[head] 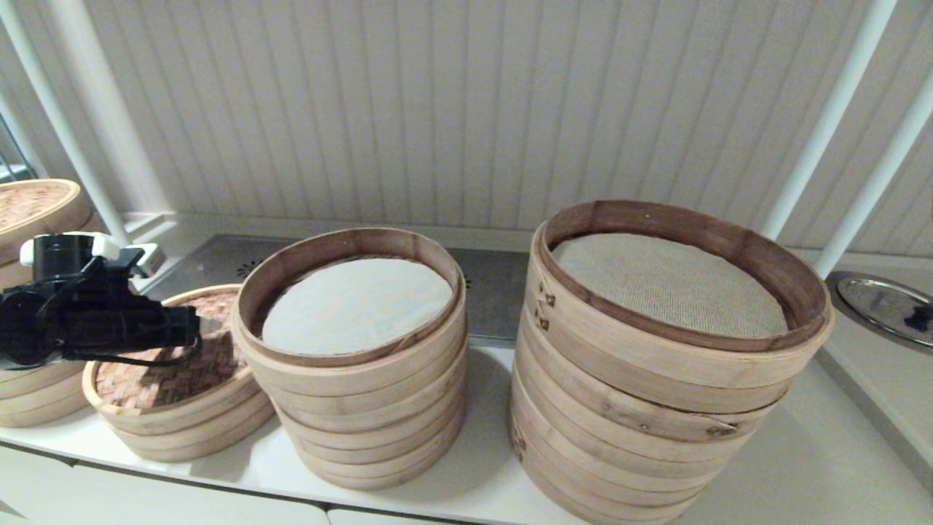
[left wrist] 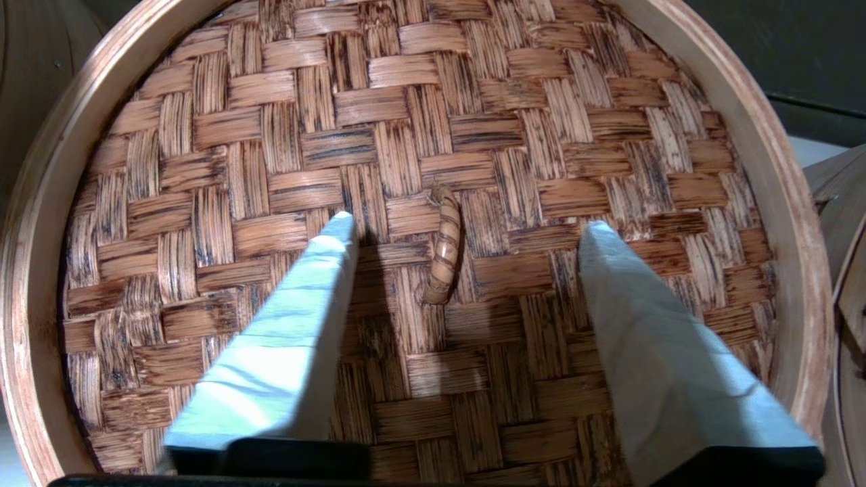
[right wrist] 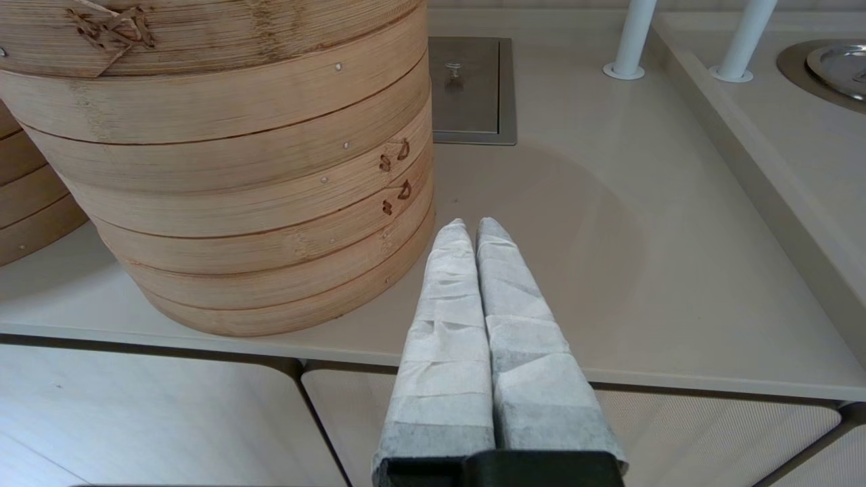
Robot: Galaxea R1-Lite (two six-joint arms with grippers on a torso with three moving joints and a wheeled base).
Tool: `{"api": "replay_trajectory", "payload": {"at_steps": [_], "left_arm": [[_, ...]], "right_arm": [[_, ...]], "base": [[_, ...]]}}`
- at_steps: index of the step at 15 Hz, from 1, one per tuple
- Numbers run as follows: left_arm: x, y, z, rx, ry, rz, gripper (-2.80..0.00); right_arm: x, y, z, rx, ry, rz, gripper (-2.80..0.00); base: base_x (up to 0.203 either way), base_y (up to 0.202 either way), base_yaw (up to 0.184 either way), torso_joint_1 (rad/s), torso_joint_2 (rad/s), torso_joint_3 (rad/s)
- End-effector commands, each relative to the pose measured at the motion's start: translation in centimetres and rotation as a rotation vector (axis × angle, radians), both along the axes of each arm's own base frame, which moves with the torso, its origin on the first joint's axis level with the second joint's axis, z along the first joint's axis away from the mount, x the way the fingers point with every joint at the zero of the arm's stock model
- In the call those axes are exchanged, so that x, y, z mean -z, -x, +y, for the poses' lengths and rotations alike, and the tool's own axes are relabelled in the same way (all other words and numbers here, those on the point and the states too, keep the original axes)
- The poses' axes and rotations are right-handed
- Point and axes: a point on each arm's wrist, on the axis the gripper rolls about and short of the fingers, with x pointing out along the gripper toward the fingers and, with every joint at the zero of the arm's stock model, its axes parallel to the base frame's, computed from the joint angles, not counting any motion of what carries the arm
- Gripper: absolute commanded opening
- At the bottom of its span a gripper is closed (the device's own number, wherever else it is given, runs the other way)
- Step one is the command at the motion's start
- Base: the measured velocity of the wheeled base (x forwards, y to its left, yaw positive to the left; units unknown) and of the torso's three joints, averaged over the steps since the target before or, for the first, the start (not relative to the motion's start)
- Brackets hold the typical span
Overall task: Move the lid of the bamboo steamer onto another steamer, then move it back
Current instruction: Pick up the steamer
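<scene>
head view: high, facing forward-down over the counter (head: 824, 452); left wrist view: close above woven lid (left wrist: 433, 135); right wrist view: low at counter edge, sharing the tall stack (right wrist: 223, 169) with head.

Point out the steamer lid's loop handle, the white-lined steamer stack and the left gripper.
loop handle (left wrist: 444, 247): left wrist view, middle of the loop.
white-lined steamer stack (head: 357, 397): head view, front wall.
left gripper (left wrist: 467, 226): left wrist view, between its open fingertips, over the woven lid.

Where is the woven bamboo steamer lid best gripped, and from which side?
By the small loop handle at the centre of the bamboo steamer lid, coming at a slant from above. The lid lies flat and wide; the open left gripper already straddles the loop.
</scene>
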Motion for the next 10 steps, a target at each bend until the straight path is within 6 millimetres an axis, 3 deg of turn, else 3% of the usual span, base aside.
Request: {"api": "replay_trajectory", "payload": {"at_steps": [1, 9, 10], "left_arm": [[0.19, -0.04, 0.11, 0.007, -0.014, 0.004, 0.0], [0.59, 0.09, 0.42, 0.01, -0.034, 0.022, 0.0], [0.64, 0.13, 0.42, 0.011, -0.035, 0.024, -2.8]], "right_arm": [[0.04, -0.01, 0.0, 0.0, 0.0, 0.001, -2.8], [0.04, -0.01, 0.0, 0.0, 0.0, 0.002, -2.8], [0.04, -0.01, 0.0, 0.0, 0.0, 0.001, -2.8]], "base": [[0.0, 0.0, 0.0, 0.0, 0.0, 0.0], [0.0, 0.0, 0.0, 0.0, 0.0, 0.0], [0.0, 0.0, 0.0, 0.0, 0.0, 0.0]]}}
